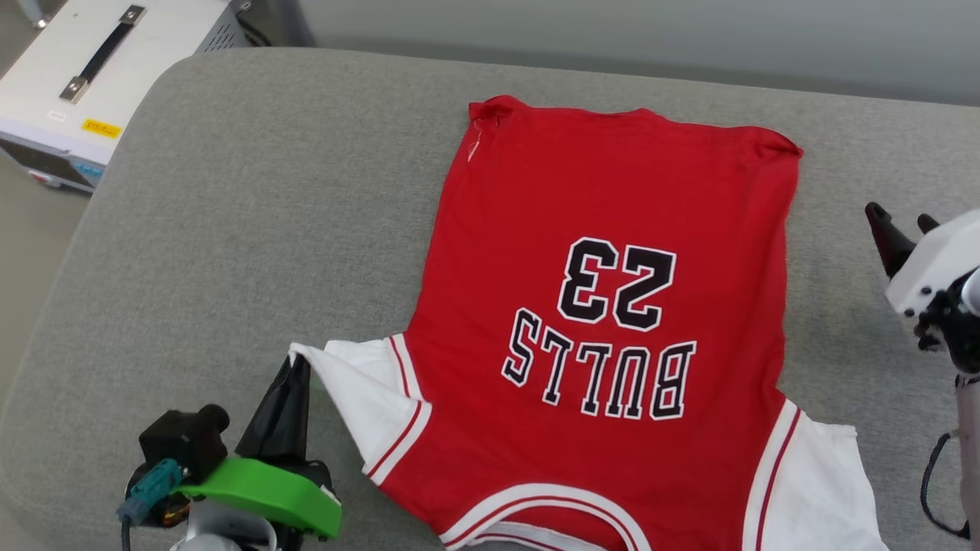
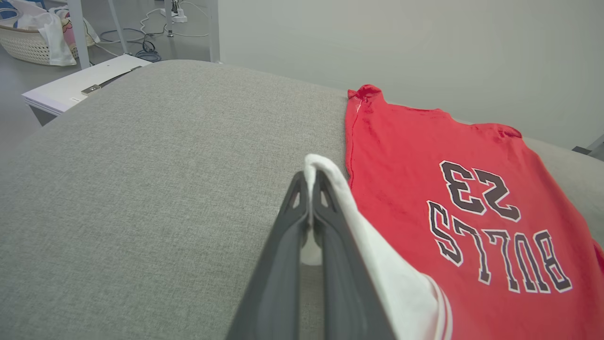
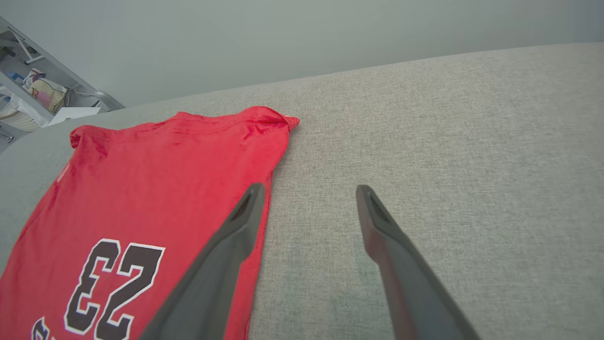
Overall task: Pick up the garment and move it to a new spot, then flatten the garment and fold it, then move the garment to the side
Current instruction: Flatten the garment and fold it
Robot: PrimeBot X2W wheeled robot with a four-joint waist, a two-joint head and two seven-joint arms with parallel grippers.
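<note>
The garment point(image 1: 612, 306) lies spread flat on the grey cushioned surface point(image 1: 253, 229), printed face up with black "BULLS 23" reading upside down, collar toward me. My left gripper point(image 1: 295, 363) is shut on the tip of the garment's white left sleeve point(image 1: 360, 390), lifting it slightly; in the left wrist view the white cloth point(image 2: 325, 174) folds over the closed fingertips of that gripper point(image 2: 309, 177). My right gripper point(image 1: 899, 222) hovers open to the right of the garment, holding nothing; its fingers point(image 3: 245, 212) stand wide apart above the garment's right edge point(image 3: 141, 189) and bare cushion.
A white equipment case point(image 1: 92, 76) with a black handle stands beyond the cushion's far left corner. A wicker basket point(image 2: 28, 42) and cables lie on the floor farther off. A pale wall runs behind the cushion.
</note>
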